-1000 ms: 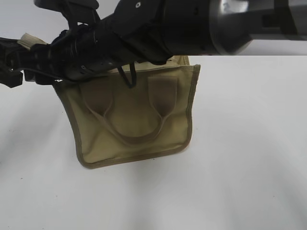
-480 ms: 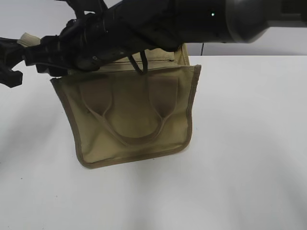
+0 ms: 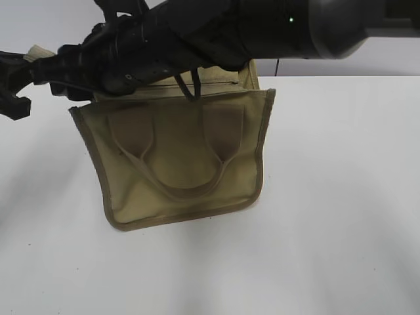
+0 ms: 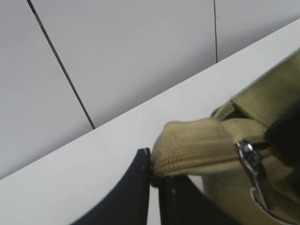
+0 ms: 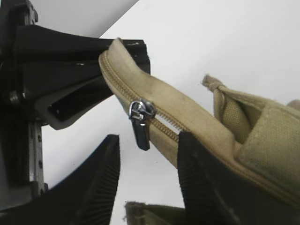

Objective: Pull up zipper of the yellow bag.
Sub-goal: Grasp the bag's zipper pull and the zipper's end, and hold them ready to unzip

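The yellow bag (image 3: 184,164) stands on the white table, its front with two webbing handles facing the exterior camera. My left gripper (image 4: 154,171) is shut on the fabric end of the zipper (image 4: 197,159), holding it stretched out. The silver pull tab (image 4: 249,159) sits a short way along the zip line. In the right wrist view the zipper (image 5: 171,123) runs slantwise, and the pull tab (image 5: 139,123) hangs just above the gap of my open right gripper (image 5: 147,164), which holds nothing. In the exterior view the right arm hides part of the bag's top.
The white table (image 3: 341,216) spreads round the bag. A grey panelled wall (image 4: 117,56) stands behind the table's far edge. The right arm (image 3: 262,33) stretches across the top of the exterior view, over the bag, toward the left gripper (image 3: 20,79).
The right arm has risen a little and shifted right over the bag's top. The bag's upper left corner still shows, and its top edge has hardly moved.
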Controlling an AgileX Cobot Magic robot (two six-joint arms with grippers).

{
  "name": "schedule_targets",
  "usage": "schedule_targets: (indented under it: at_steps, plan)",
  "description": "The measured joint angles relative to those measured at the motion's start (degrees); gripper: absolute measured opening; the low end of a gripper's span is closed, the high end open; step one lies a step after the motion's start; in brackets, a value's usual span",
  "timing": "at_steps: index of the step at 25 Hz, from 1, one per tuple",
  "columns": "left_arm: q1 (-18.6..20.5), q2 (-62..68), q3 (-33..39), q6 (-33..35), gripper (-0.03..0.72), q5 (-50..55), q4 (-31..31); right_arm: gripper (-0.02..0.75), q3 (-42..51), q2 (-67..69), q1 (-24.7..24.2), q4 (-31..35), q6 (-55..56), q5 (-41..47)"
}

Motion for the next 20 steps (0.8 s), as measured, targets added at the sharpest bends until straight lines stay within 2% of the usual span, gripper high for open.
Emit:
schedule_targets:
  at_steps: [6,20]
  plan:
    - [0.0,0.0,0.0,0.0,0.008,-0.08,0.0,0.293,0.0,0.07,1.39,0.55,0.45,-2.26]
    - [0.0,0.0,0.0,0.0,0.008,-0.1,0.05,0.291,0.0,2.79,1.56,0.82,4.1,-9.43]
